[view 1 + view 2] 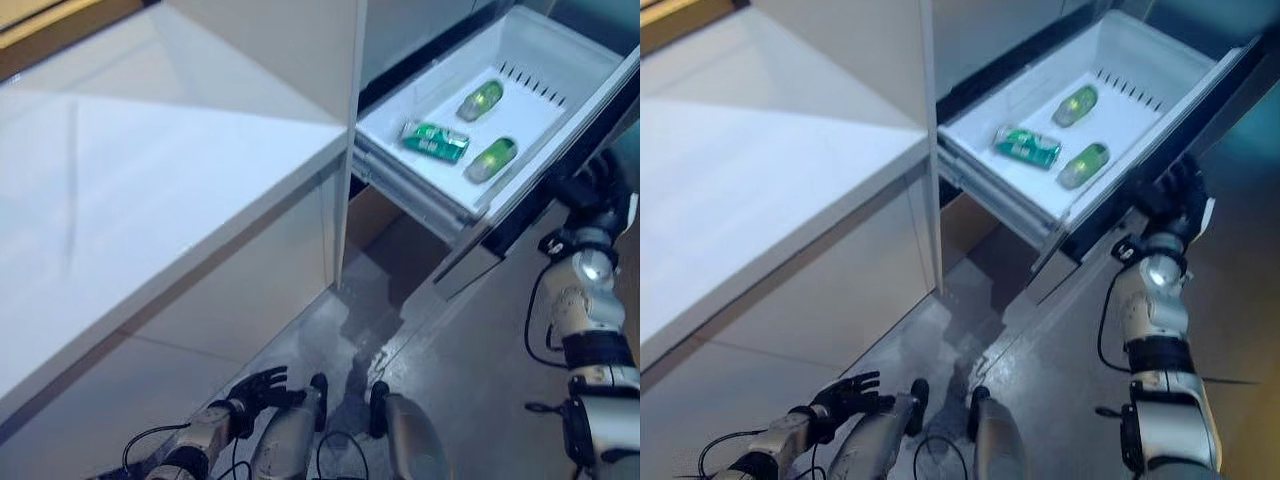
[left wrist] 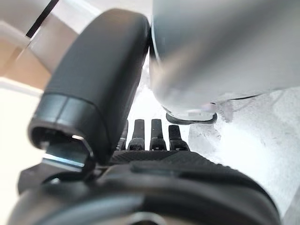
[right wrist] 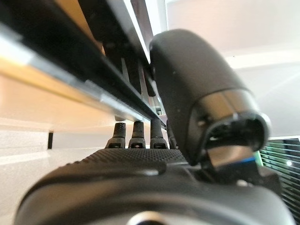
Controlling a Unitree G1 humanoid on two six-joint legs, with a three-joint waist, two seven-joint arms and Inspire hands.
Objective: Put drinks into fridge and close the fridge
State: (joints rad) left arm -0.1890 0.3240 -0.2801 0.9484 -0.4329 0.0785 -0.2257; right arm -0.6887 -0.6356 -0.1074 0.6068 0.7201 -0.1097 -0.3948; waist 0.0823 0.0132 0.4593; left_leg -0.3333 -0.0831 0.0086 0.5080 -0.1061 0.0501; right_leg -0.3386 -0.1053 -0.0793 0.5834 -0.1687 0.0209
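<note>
The white fridge drawer [image 1: 417,187] stands pulled out at the upper right. In it lie a green can [image 1: 435,140] on its side and two green drinks [image 1: 481,100] [image 1: 492,159]; they also show in the right eye view [image 1: 1028,146]. My right hand [image 1: 1176,196] is raised against the drawer's dark front edge [image 1: 1110,225]. In the right wrist view its fingers [image 3: 137,136] are straight and rest on that dark front. My left hand [image 1: 256,386] hangs low near the floor, fingers spread and empty; its fingers [image 2: 157,136] are straight in the left wrist view.
A white counter [image 1: 150,180] fills the left, ending in a white upright panel [image 1: 345,150] next to the drawer. Below the drawer is a brownish panel [image 1: 385,235] in shadow. The grey floor [image 1: 470,360] lies underneath.
</note>
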